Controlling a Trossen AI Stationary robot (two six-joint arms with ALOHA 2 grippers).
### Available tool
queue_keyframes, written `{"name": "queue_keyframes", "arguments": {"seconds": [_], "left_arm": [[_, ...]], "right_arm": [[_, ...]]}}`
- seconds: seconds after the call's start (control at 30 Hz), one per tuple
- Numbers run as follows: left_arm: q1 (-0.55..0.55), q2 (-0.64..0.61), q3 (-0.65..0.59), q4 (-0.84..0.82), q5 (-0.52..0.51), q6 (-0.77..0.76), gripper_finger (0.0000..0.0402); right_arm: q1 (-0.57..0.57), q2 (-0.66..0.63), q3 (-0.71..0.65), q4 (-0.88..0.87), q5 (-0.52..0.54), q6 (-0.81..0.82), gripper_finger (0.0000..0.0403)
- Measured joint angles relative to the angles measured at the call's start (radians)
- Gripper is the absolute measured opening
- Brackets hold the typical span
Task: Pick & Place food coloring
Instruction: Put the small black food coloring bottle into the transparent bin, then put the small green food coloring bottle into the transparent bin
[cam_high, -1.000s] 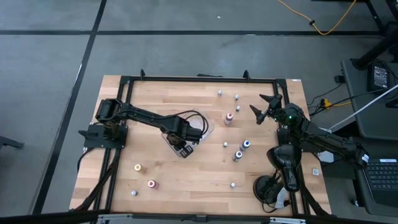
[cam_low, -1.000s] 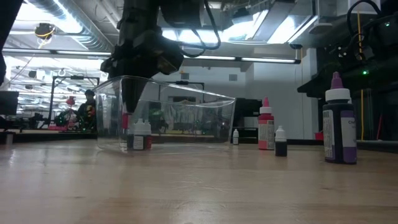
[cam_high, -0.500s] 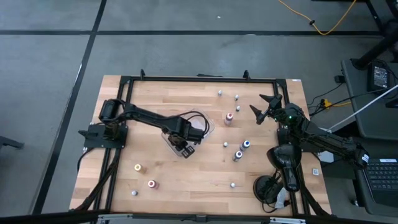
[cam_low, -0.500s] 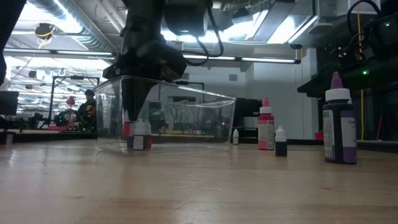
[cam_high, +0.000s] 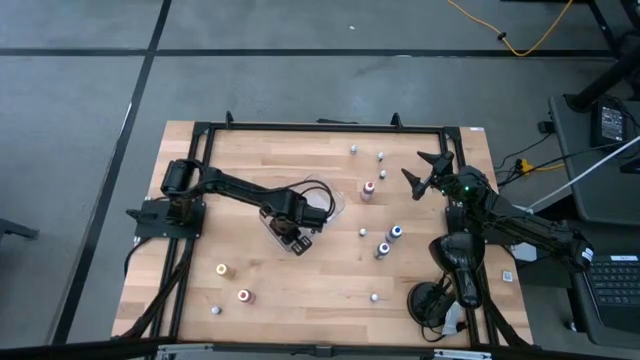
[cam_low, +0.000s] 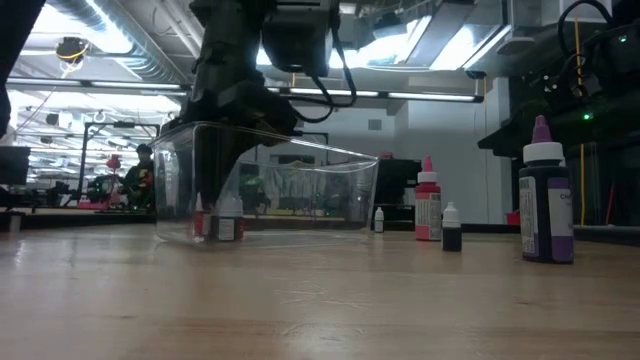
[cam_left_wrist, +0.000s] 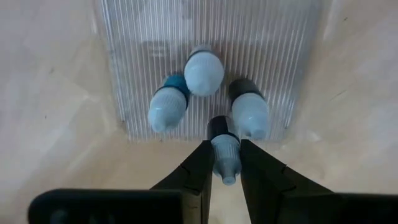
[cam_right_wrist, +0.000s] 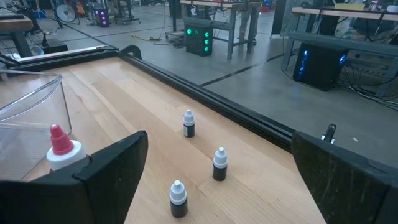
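- The left gripper (cam_left_wrist: 225, 163) was clamped on a small bottle (cam_left_wrist: 225, 154), held down inside the clear tray (cam_high: 331, 208).
- Three bottles (cam_left_wrist: 203, 70) already stood on the tray floor just beyond it.
- The right gripper (cam_high: 424, 174) waited spread wide and empty at the table's far right.
- Some ten bottles lay scattered on the table (cam_high: 300, 290), so I judged most of the job was left.

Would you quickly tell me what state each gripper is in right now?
Left gripper: shut on a small bottle, inside the clear tray.
Right gripper: open, holding nothing.
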Motion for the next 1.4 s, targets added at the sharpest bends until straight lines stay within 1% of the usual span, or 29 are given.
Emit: {"name": "queue_keyframes", "arguments": {"seconds": [0.13,0.4,0.5,0.77,0.9,1.0,1.27,1.4], "left_arm": [[0.006,0.000,-0.011,-0.001,0.010,0.000,0.0073],[0.006,-0.004,-0.011,-0.002,0.010,0.031,0.0120],[0.006,-0.019,-0.011,-0.005,0.009,0.034,0.0145],[0.006,-0.052,0.023,-0.018,-0.008,0.042,0.0229],[0.012,-0.075,0.039,-0.037,0.001,0.028,0.0258],[0.019,-0.098,0.057,-0.076,-0.003,0.003,0.0264],[0.011,-0.173,0.125,-0.192,-0.037,-0.010,0.0259],[-0.017,-0.230,0.136,-0.194,-0.037,-0.029,0.0260]], "right_arm": [[0.000,0.000,0.000,0.000,0.000,0.001,0.0394],[0.000,0.000,0.000,0.000,0.000,0.000,0.0394],[0.000,0.000,0.000,0.000,0.000,0.000,0.0394],[0.000,0.000,0.000,0.000,0.000,0.000,0.0394],[0.000,0.000,0.000,0.000,0.000,0.000,0.0394],[0.000,0.000,0.000,0.000,0.000,0.002,0.0394],[0.000,0.000,0.000,0.000,0.000,0.000,0.0394],[0.000,0.000,0.000,0.000,0.000,0.001,0.0394]]}}
